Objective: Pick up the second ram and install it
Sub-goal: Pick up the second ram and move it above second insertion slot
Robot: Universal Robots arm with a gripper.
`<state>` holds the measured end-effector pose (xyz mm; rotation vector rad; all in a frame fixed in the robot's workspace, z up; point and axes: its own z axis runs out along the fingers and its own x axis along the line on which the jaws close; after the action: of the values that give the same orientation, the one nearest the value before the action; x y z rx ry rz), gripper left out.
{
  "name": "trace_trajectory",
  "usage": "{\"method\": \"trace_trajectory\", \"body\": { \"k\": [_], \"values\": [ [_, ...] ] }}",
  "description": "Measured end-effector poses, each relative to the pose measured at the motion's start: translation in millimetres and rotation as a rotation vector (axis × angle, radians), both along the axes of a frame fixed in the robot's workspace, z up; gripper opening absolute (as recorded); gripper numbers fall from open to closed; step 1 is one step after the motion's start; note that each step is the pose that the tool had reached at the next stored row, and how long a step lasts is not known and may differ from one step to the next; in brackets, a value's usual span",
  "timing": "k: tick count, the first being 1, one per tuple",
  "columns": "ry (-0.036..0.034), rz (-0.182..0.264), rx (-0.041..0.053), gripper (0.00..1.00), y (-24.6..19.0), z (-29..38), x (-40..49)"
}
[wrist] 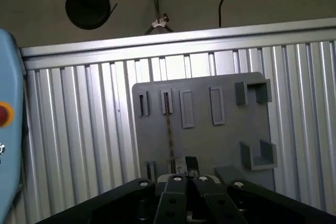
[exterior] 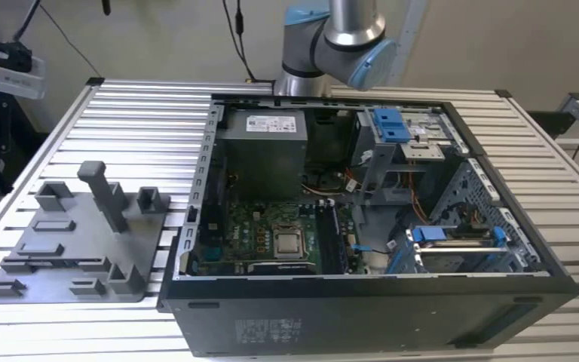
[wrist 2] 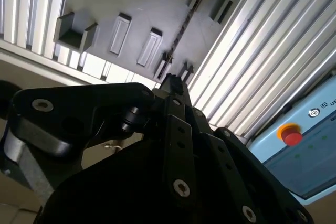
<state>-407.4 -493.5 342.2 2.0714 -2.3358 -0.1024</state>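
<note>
Storage explains the pose: in the first wrist view the second ram (wrist: 169,135) stands on edge in the grey fixture plate (wrist: 210,150), probably so you can pinch its upper edge. Your gripper (wrist: 186,165) hangs over that plate by the stick's end, fingers together, holding nothing.

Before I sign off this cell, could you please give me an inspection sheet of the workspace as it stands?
surface: slatted aluminium table carrying a grey fixture plate and an open computer case.
job's things: the second ram stands on edge in the fixture plate, a thin dark strip in both wrist views; motherboard exposed in the case.
clutter: nothing seen.
grippers: gripper over the fixture plate, lined up with one end of the ram.
cables: black cables hang behind the table; coloured wires inside the case.
surroundings: pale blue pendant with a red button near the table.
</note>
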Motion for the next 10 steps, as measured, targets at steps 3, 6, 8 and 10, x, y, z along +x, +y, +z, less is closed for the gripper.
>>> {"method": "trace_trajectory", "body": {
  "k": [3,6,8,10],
  "values": [
    [-0.0002,0.0,0.0055,0.11,0.0,-4.2,-0.4],
    [-0.0001,0.0,0.0138,0.11,0.0,-7.2,-0.5],
    [-0.0001,-0.001,0.0179,0.11,0.0,-9.0,-0.5],
    [0.0,-0.001,0.0195,0.11,0.0,-9.8,-0.6]
  ]
}}
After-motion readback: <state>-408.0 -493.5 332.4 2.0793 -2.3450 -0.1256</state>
